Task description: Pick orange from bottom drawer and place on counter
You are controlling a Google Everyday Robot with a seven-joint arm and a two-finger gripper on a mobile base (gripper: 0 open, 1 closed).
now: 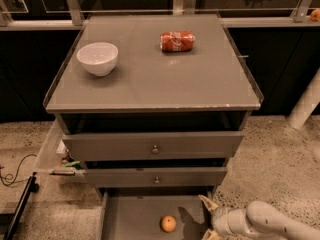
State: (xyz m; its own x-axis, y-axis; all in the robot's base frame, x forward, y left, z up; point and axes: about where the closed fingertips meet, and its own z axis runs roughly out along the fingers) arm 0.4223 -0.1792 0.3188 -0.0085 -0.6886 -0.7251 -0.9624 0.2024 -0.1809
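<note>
The orange (168,223) lies on the floor of the open bottom drawer (132,215), near its middle. My gripper (209,218) is at the drawer's right side, a short way right of the orange and not touching it. Its fingers are spread apart and hold nothing. The pale arm runs off toward the bottom right corner. The counter (150,84) is the grey top of the cabinet above the two knobbed drawers.
A white bowl (97,58) stands at the counter's left and a crushed red soda can (177,41) lies at its back centre. A black cable (15,174) runs on the floor at left. A white post (306,103) stands at right.
</note>
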